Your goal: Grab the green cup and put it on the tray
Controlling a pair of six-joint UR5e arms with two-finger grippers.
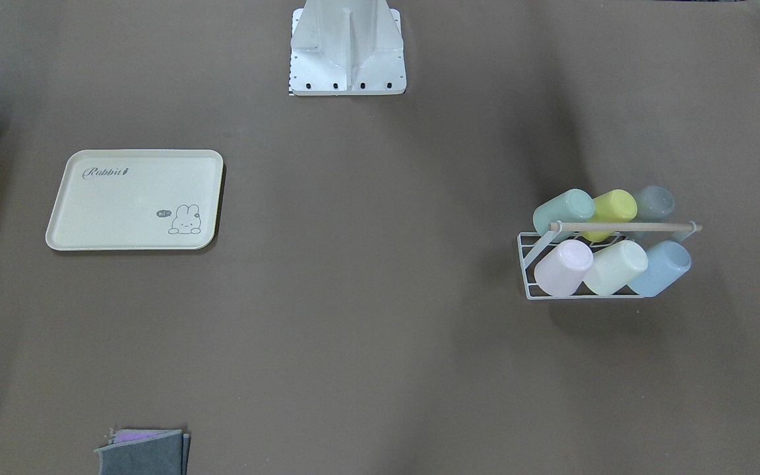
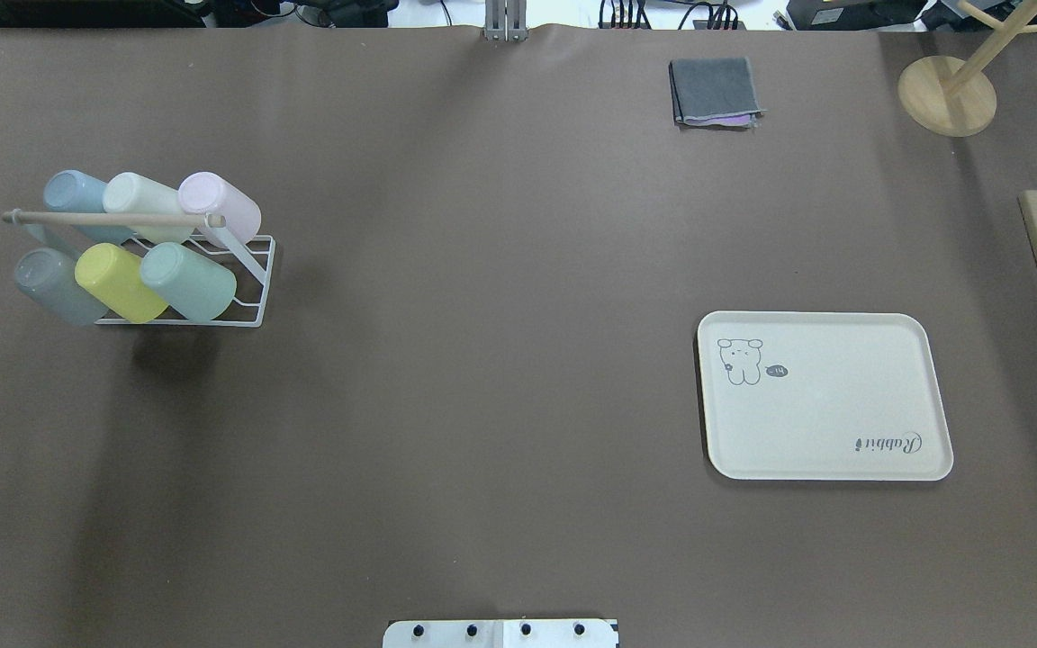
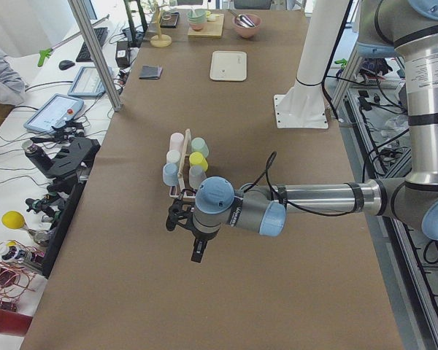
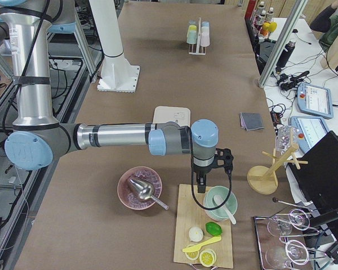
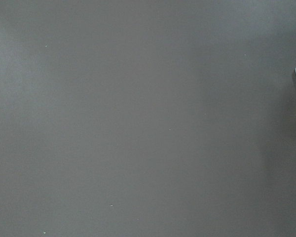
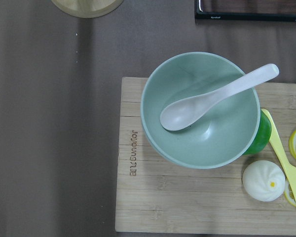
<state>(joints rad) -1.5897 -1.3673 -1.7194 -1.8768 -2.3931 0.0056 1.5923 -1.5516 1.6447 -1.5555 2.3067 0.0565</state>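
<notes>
The green cup (image 1: 563, 210) is a mint tumbler standing upside down in a white wire rack (image 1: 528, 264), in the back row beside a yellow cup (image 1: 612, 210). It also shows in the overhead view (image 2: 187, 281). The cream tray (image 1: 136, 198) with the bunny drawing lies bare on the other side of the table, as the overhead view (image 2: 843, 405) shows. My left gripper (image 3: 197, 251) hangs above the table near the rack, seen only from the side. My right gripper (image 4: 201, 183) hovers over a wooden board past the tray. I cannot tell whether either is open.
The rack also holds pink, cream, blue and grey cups. A folded grey cloth (image 2: 716, 92) and a wooden stand (image 2: 946, 94) lie at the far edge. A cutting board (image 6: 187, 207) carries a green bowl (image 6: 202, 123) with a spoon. A pink bowl (image 4: 139, 188) stands beside it.
</notes>
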